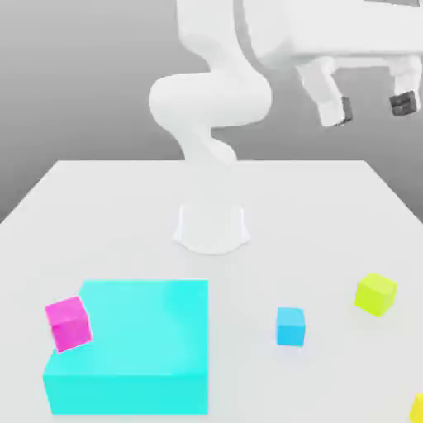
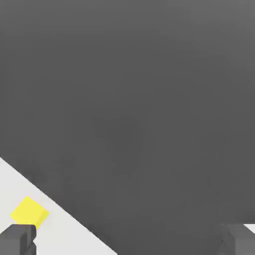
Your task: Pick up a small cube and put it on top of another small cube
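Golden-yellow cube: small plain golden-yellow cube (image 1: 418,408), warm yolk tone, sitting on the table at the exterior view's lower right corner, cut by the frame edge; far below the jaws and a little to the exterior view's right of them.
Hand-view sighting: a yellow cube face (image 2: 29,212) lies just beside one dark fingertip pad (image 2: 17,239), near the table's edge; likely this same cube, though the lime one cannot be ruled out.
Gripper: white two-finger gripper (image 1: 372,106) hangs high over the table, jaws spread wide, nothing between them.
Handling (judgement): looks rigid and light, flat smooth faces, possibly slick; take it across two opposite side faces, mid-height, jaws squared to the faces.
Magenta-pink cube: small plain magenta-pink cube (image 1: 68,323), tilted, resting on top of the big cyan block (image 1: 132,347); well apart from the jaws, toward the exterior view's left.
Other cubes: small sky-blue cube (image 1: 290,325) and lime yellow-green cube (image 1: 376,294), both below the jaws, apart from each other.
Surface: flat white table (image 1: 124,215), matte, plain.
Room: plain grey backdrop; white arm base (image 1: 211,227) mid-table.
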You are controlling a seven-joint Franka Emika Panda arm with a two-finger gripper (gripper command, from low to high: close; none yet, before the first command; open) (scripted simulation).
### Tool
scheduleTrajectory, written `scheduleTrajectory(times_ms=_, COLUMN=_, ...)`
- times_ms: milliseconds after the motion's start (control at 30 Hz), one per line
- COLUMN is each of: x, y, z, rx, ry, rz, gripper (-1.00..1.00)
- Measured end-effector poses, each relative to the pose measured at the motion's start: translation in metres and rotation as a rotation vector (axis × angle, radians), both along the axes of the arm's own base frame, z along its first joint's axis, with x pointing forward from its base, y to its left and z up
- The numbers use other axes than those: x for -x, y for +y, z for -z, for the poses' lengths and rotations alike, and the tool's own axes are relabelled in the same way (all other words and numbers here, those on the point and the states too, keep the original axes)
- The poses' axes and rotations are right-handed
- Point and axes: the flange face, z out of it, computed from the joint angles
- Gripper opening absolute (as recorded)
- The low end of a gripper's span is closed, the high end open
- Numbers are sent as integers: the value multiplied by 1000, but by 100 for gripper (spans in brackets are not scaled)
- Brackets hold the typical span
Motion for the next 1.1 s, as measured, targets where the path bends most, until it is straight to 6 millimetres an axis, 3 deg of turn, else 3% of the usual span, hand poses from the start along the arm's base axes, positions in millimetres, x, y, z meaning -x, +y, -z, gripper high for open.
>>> scheduleTrajectory(times_ms=167, x=-13, y=61, z=79, rx=82, ry=71, rz=-230, gripper=0)
scheduleTrajectory(times_ms=333, x=-16, y=102, z=161, rx=172, ry=134, rz=-431, gripper=0)
scheduleTrajectory(times_ms=467, x=-8, y=135, z=227, rx=252, ry=179, rz=-603, gripper=0)
scheduleTrajectory(times_ms=600, x=8, y=162, z=292, rx=336, ry=218, rz=-774, gripper=0)
scheduleTrajectory(times_ms=733, x=12, y=167, z=357, rx=354, ry=226, rz=-812, gripper=0)
scheduleTrajectory(times_ms=767, x=12, y=167, z=366, rx=355, ry=227, rz=-813, gripper=-100)
scheduleTrajectory(times_ms=967, x=13, y=167, z=370, rx=355, ry=229, rz=-814, gripper=-100)
scheduleTrajectory(times_ms=1100, x=12, y=168, z=324, rx=356, ry=229, rz=-815, gripper=-100)
